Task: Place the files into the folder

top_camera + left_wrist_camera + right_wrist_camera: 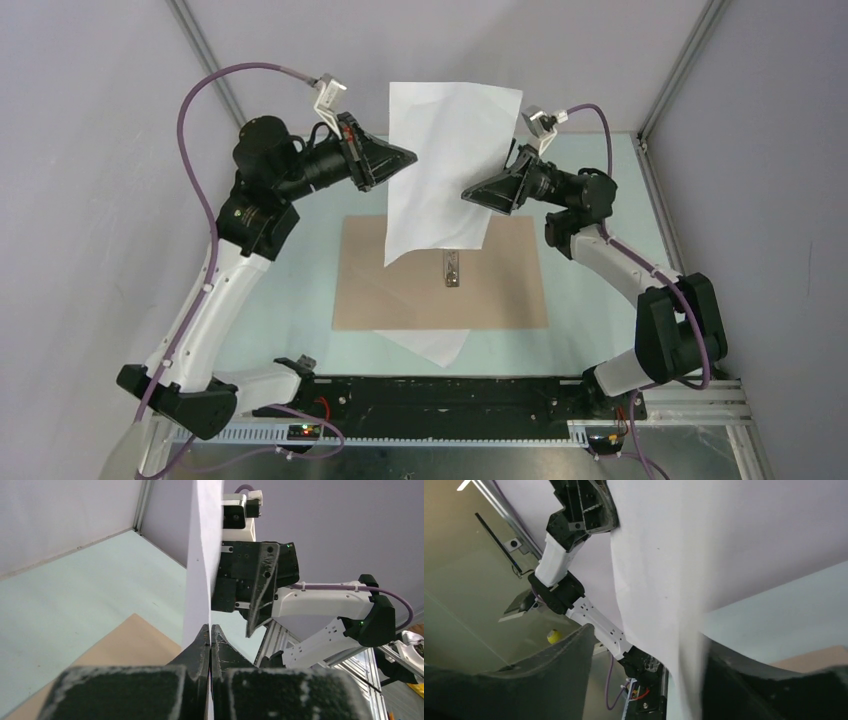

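A white sheet of the files (450, 160) hangs upright in the air above the tan folder (500, 290), which lies flat on the table. My left gripper (412, 157) is shut on the sheet's left edge; its fingertips (210, 627) pinch the paper (200, 555). My right gripper (468, 192) is at the sheet's right side. In the right wrist view its jaws (649, 635) stand apart with the paper (664, 555) between them, lying against the right finger. Another white sheet (435, 345) sticks out from under the folder's near edge.
A small metal clip (453, 270) lies on the middle of the folder. The pale green table (300, 300) is bounded by grey walls and frame posts. The black base rail (450, 395) runs along the near edge.
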Tool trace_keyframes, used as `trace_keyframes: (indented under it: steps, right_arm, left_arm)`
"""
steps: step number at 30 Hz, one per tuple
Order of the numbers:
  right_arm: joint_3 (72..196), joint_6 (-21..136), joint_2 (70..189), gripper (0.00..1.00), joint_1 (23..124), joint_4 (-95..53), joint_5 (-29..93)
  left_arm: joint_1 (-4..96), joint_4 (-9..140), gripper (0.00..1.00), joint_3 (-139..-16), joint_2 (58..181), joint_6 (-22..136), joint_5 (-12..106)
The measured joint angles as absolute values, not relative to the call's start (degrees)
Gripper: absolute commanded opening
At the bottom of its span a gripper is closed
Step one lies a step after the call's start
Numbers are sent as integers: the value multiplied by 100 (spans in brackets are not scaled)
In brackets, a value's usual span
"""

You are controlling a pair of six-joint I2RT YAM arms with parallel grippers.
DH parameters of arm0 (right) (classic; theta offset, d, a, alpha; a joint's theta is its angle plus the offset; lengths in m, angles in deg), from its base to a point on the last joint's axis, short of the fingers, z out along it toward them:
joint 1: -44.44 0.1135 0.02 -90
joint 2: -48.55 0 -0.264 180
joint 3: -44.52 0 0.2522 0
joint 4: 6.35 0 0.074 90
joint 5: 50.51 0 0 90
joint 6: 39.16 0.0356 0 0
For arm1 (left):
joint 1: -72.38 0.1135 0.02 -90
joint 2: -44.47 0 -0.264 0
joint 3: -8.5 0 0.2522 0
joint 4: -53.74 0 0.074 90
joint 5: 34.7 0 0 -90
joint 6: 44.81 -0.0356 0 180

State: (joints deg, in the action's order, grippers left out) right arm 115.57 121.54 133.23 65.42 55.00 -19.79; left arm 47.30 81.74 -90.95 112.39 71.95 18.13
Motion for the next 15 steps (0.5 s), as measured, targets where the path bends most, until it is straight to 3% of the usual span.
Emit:
trace_keyframes:
  steps: [8, 9, 10, 12, 13, 14, 15]
  right_arm:
    - [11560, 11599, 13150, 23, 6539, 4390, -1916]
    - [11560, 11415, 13083, 17, 6555, 4082, -1868]
    - [11560, 11249, 13021, 11, 6570, 3833, -1822]
    - [11564, 10847, 12855, 2, 6605, 3177, -1680]
    - [11564, 10637, 12775, 0, 6618, 2847, -1586]
    - [11564, 10451, 12707, 0, 6636, 2552, -1483]
    - [11568, 10270, 12643, 0, 6649, 2252, -1374]
  left_arm:
    - [4913, 8089, 2, -8879, 11197, 7268, 1929]
    - [4931, 8080, 6, -8818, 11191, 7270, 1957]
    - [4946, 8060, 20, -8737, 11184, 7270, 2003]
    - [4968, 8036, 32, -8562, 11180, 7268, 2126]
    - [4970, 8038, 38, -8477, 11173, 7268, 2215]
    - [4977, 8043, 55, -8396, 11162, 7250, 2307]
    - [4979, 8056, 63, -8249, 11131, 7279, 2510]
